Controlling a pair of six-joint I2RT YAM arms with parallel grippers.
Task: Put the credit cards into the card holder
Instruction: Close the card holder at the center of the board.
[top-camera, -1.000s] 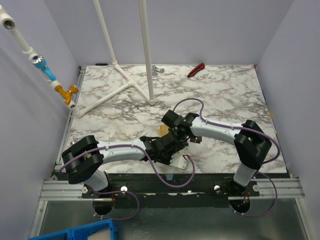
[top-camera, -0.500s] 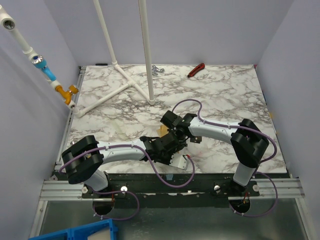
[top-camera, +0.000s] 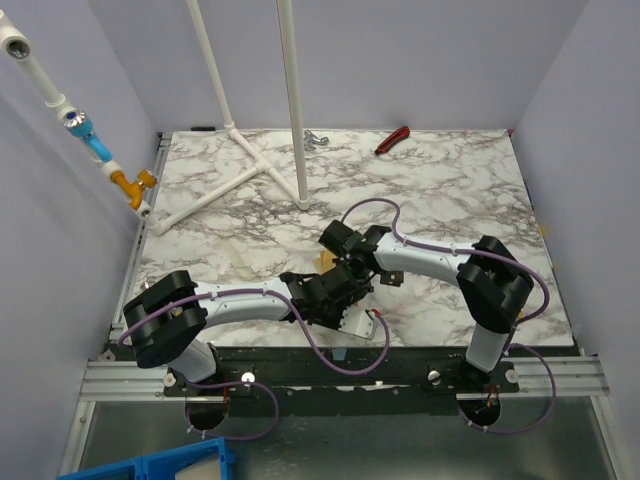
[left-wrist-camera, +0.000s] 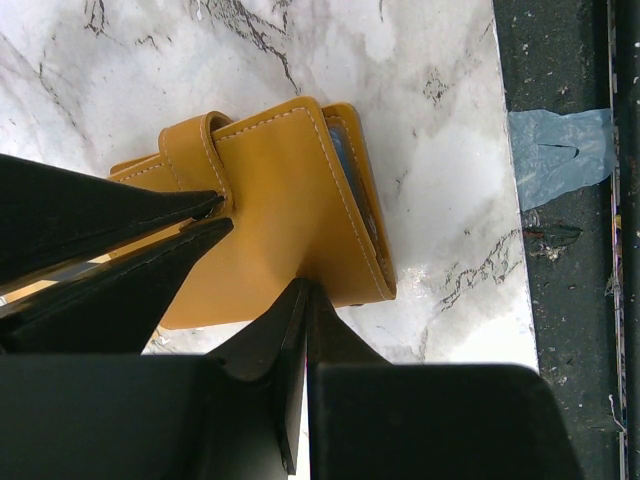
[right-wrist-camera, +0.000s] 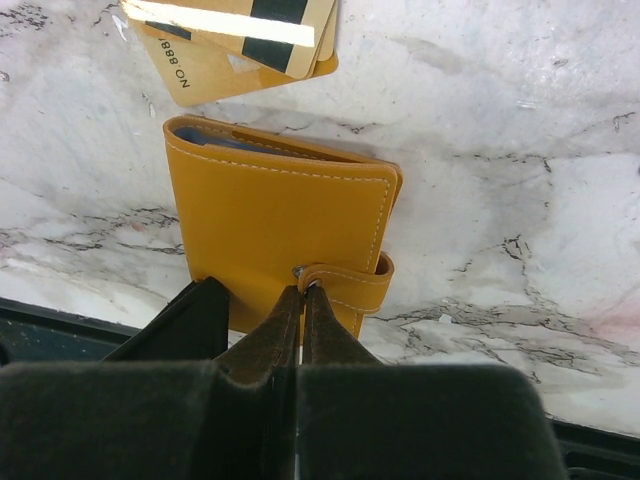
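Top view: both arms reach inward and meet over the near middle of the marble table (top-camera: 450, 190); their wrists hide the holder almost wholly, only a sliver of tan shows by them.
Left wrist view: the mustard card holder (left-wrist-camera: 280, 215) lies closed on the marble near the table's front edge, its strap wrapped over one side; a blue edge shows in the slot along its far side. A patch of grey tape (left-wrist-camera: 560, 150) sits on the dark rail past the edge.
Right wrist view: the same holder (right-wrist-camera: 280, 235) from the other side, strap and snap toward the camera, a blue-grey strip showing inside its top edge; this view shows the cards best.
Cards: the gold-tan cards (right-wrist-camera: 235, 40) with dark stripes lie stacked on the marble just beyond the holder, apart from it; at least two, exact count unclear. Whether the blue strip in the holder is the pale card cannot be told.
Holder: one.
Left gripper (left-wrist-camera: 300, 300): jaws pressed together, tips at the holder's edge; nothing seen between them.
Right gripper (right-wrist-camera: 298, 300): jaws pressed together, tips at the strap's snap; whether they pinch it cannot be told.
Left arm: elbow low at the left, forearm running right along the front edge.
Right arm: elbow raised at the right, forearm angled left and down.
Back edge: a red-handled tool (top-camera: 393, 139).
Far left: white pipe stand (top-camera: 250, 160).
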